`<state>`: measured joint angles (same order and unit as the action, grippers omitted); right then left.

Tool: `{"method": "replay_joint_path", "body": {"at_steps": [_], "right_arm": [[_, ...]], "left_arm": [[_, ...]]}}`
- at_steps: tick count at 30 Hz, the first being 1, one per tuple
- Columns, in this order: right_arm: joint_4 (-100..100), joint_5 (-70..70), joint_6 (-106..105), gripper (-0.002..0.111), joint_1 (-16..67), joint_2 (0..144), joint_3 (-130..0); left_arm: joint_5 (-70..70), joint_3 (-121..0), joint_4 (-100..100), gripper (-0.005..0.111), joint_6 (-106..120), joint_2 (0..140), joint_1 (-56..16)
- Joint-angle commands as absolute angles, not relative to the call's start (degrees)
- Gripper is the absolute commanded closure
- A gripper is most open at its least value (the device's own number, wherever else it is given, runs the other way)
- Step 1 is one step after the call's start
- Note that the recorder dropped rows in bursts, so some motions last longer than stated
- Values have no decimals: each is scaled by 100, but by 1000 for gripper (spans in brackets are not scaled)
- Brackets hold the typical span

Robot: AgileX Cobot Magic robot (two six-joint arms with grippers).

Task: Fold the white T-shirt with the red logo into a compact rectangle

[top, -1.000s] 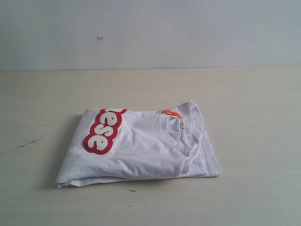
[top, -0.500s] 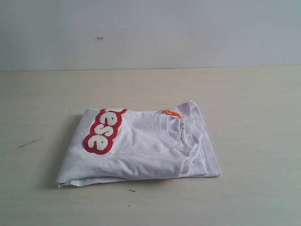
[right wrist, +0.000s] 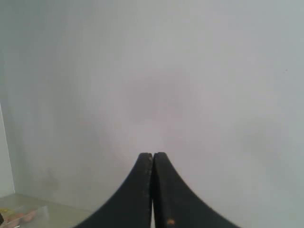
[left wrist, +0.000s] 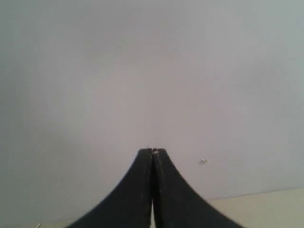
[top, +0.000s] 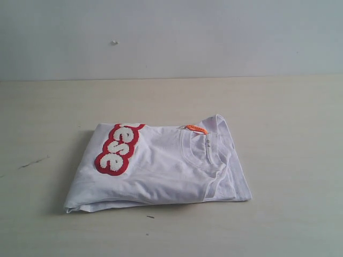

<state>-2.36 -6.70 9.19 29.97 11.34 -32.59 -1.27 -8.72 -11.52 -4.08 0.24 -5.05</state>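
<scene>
Probably lab test bench: pale wood-look tabletop (top: 289, 134), plain grey-white wall (top: 214, 37) behind.

A: Was the red logo (top: 119, 149) fully legible?
B: No. Only "ese" showed; the rest ran under a fold of the white T-shirt (top: 161, 171).
A: And the speck (top: 114, 42) on the wall (top: 214, 37)?
B: Too small to identify.

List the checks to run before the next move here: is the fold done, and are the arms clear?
1. white T-shirt folded into a compact rectangle on the table: ok, edges slightly uneven.
2. red logo on top, partly wrapped over the far fold: ok.
3. left gripper shut, holding nothing: ok.
4. right gripper shut, holding nothing: ok.
5. Both arms clear of the shirt: ok, neither shows in the exterior view.
6. Layers underneath lying flat: cannot tell.
</scene>
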Motion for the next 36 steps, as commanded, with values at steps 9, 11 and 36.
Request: {"method": "replay_joint_path", "body": {"at_steps": [9,11,36], "right_arm": [[-257,-624,914,108,3002,1121,-3225],[-257,-624,914,108,3002,1121,-3225],[-257,-624,914,108,3002,1121,-3225]], "left_arm": [[-328,0,-949,107,63,0,-497],[-75,0,-621,107,125,0,-497],[1915,0,172,107,-510,0,-398]]}}
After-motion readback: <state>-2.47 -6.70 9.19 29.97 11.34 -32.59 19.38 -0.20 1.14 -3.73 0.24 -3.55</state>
